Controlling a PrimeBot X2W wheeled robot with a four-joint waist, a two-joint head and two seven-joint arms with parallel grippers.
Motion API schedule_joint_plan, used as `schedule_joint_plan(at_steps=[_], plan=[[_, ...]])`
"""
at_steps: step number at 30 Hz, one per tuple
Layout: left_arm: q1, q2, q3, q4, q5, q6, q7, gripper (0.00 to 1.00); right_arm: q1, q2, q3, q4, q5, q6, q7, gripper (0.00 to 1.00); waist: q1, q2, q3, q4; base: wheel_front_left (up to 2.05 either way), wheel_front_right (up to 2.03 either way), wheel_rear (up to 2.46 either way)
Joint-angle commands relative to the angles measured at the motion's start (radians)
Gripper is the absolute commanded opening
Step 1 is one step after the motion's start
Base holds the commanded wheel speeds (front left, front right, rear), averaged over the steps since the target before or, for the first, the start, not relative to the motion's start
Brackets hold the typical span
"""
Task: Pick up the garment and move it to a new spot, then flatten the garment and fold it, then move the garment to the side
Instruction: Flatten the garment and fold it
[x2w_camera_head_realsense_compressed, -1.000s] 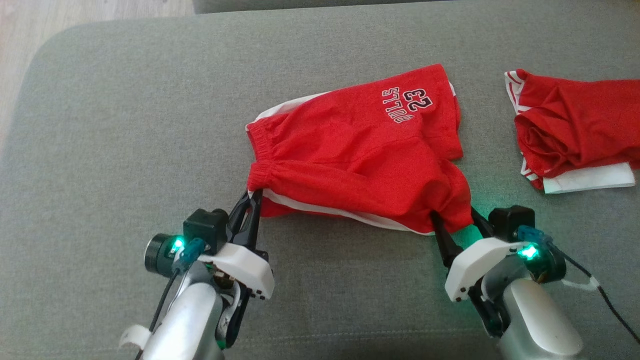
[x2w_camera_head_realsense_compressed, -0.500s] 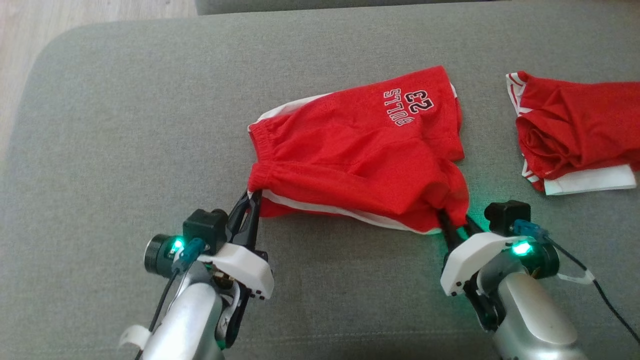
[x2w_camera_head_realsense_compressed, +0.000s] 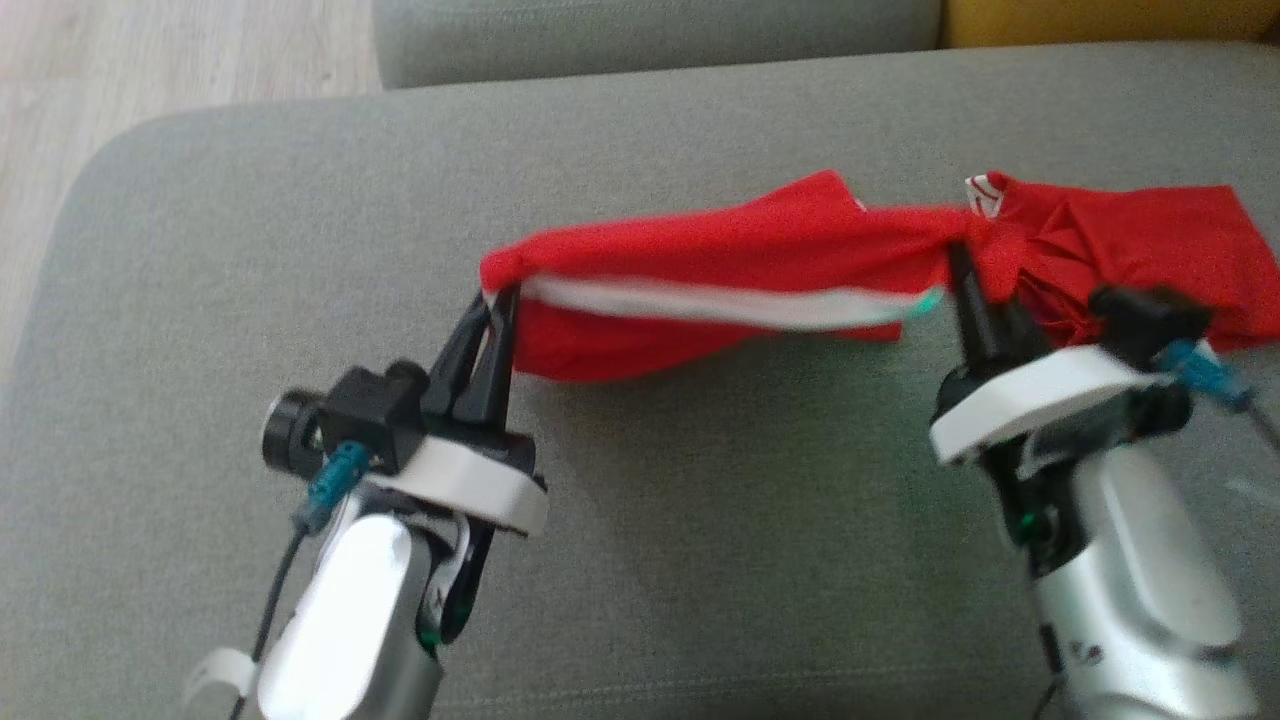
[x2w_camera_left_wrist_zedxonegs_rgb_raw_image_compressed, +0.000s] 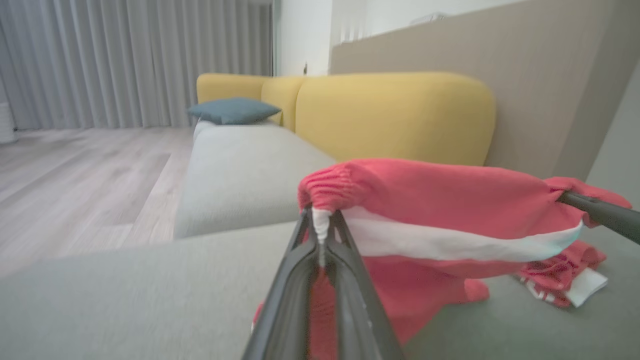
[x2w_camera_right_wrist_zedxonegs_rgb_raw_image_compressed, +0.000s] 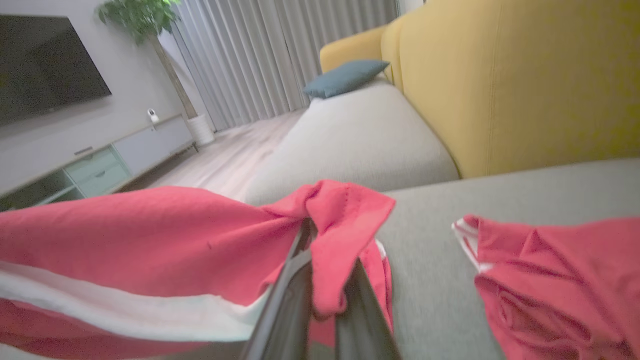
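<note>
The garment (x2w_camera_head_realsense_compressed: 700, 260), red shorts with a white side stripe, hangs stretched above the grey sofa seat between both grippers. My left gripper (x2w_camera_head_realsense_compressed: 497, 300) is shut on its elastic waistband corner, seen close as the gathered waistband (x2w_camera_left_wrist_zedxonegs_rgb_raw_image_compressed: 325, 190) pinched at my left gripper (x2w_camera_left_wrist_zedxonegs_rgb_raw_image_compressed: 320, 225). My right gripper (x2w_camera_head_realsense_compressed: 958, 258) is shut on the leg-hem end; in the right wrist view the red cloth (x2w_camera_right_wrist_zedxonegs_rgb_raw_image_compressed: 345, 215) drapes over my right gripper (x2w_camera_right_wrist_zedxonegs_rgb_raw_image_compressed: 315, 235). The shorts' lower part sags toward the cushion.
A second red garment (x2w_camera_head_realsense_compressed: 1120, 240) with white trim lies on the grey sofa seat (x2w_camera_head_realsense_compressed: 250, 250) just right of my right gripper, also seen as the second garment (x2w_camera_right_wrist_zedxonegs_rgb_raw_image_compressed: 555, 285). A yellow backrest (x2w_camera_left_wrist_zedxonegs_rgb_raw_image_compressed: 390, 115) and blue pillow (x2w_camera_left_wrist_zedxonegs_rgb_raw_image_compressed: 232, 110) stand beyond. Wooden floor (x2w_camera_head_realsense_compressed: 150, 50) lies far left.
My right gripper shut on the shorts' hem end. Both grippers then rose and lifted the shorts off the cushion, stretching them out. The head camera also tilted.
</note>
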Motion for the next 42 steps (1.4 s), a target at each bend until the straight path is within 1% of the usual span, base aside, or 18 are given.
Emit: schedule_joint_plan(at_steps=[1, 5, 10, 14, 20, 23, 25, 27, 29, 30, 33, 36, 38, 40, 42], plan=[[-0.064, 0.007, 0.04, -0.051, -0.002, -0.003, -0.012, 0.0, -0.052, -0.008, 0.012, -0.059, 0.009, 0.007, 0.009, 0.0, 0.0, 0.0, -0.015, -0.007, 0.0, 0.0, 0.0], [-0.122, 0.006, 0.051, -0.13, -0.008, -0.005, -0.012, 0.0, -0.082, -0.023, -0.012, -0.203, 0.034, 0.007, 0.073, 0.0, 0.0, 0.0, -0.05, -0.014, 0.0, 0.0, 0.0], [-0.144, 0.005, 0.059, -0.208, -0.024, 0.012, 0.004, 0.0, -0.075, -0.016, -0.041, -0.343, 0.06, 0.007, 0.163, 0.0, 0.0, 0.0, -0.091, -0.022, 0.0, 0.0, 0.0], [-0.097, 0.007, 0.059, -0.274, -0.042, 0.026, 0.043, 0.0, -0.011, 0.001, -0.069, -0.45, 0.083, 0.007, 0.236, 0.0, 0.0, 0.0, -0.102, -0.025, 0.0, 0.0, 0.0], [0.022, 0.02, 0.051, -0.383, -0.069, 0.045, 0.104, 0.0, 0.115, 0.011, -0.105, -0.59, 0.099, 0.007, 0.333, 0.0, 0.0, 0.0, -0.107, -0.029, 0.0, 0.0, 0.0], [0.053, 0.031, 0.041, -0.418, -0.076, 0.044, 0.136, 0.0, 0.146, 0.012, -0.109, -0.63, 0.115, 0.007, 0.373, 0.0, 0.0, 0.0, -0.101, -0.031, 0.0, 0.0, 0.0], [0.045, 0.039, 0.045, -0.424, -0.083, 0.04, 0.152, 0.0, 0.135, 0.012, -0.114, -0.638, 0.11, 0.007, 0.399, 0.0, 0.0, 0.0, -0.091, -0.033, 0.0, 0.0, 0.0], [0.013, 0.044, 0.048, -0.421, -0.092, 0.03, 0.171, 0.0, 0.099, 0.012, -0.115, -0.63, 0.088, 0.007, 0.427, 0.0, 0.0, 0.0, -0.072, -0.034, 0.0, 0.0, 0.0], [-0.046, 0.051, 0.053, -0.406, -0.105, 0.01, 0.195, 0.0, 0.04, 0.012, -0.109, -0.609, 0.075, 0.007, 0.457, 0.0, 0.0, 0.0, -0.037, -0.034, 0.0, 0.0, 0.0], [-0.046, 0.051, 0.053, -0.406, -0.105, 0.01, 0.195, 0.0, 0.04, 0.012, -0.109, -0.609, 0.075, 0.007, 0.457, 0.0, 0.0, 0.0, -0.037, -0.034, 0.0, 0.0, 0.0], [-0.179, 0.06, 0.078, -0.345, -0.137, -0.026, 0.227, 0.0, -0.1, 0.012, -0.093, -0.539, 0.05, 0.007, 0.493, 0.0, 0.0, 0.0, 0.034, -0.038, 0.0, 0.0, 0.0], [-0.348, 0.08, 0.106, -0.233, -0.157, -0.062, 0.248, 0.0, -0.28, 0.005, -0.074, -0.412, 0.02, 0.007, 0.507, 0.0, 0.0, 0.0, 0.114, -0.042, 0.0, 0.0, 0.0], [-0.471, 0.088, 0.125, -0.13, -0.167, -0.077, 0.247, 0.0, -0.41, -0.014, -0.056, -0.304, 0.0, 0.007, 0.493, 0.0, 0.0, 0.0, 0.161, -0.042, 0.0, 0.0, 0.0], [-0.596, 0.092, 0.142, -0.019, -0.178, -0.089, 0.237, 0.0, -0.541, -0.027, -0.038, -0.187, -0.01, 0.007, 0.459, 0.0, 0.0, 0.0, 0.206, -0.044, 0.0, 0.0, 0.0], [-0.721, 0.098, 0.15, 0.087, -0.177, -0.099, 0.212, 0.0, -0.674, -0.035, -0.026, -0.07, -0.027, 0.007, 0.402, 0.0, 0.0, 0.0, 0.243, -0.044, 0.0, 0.0, 0.0]])
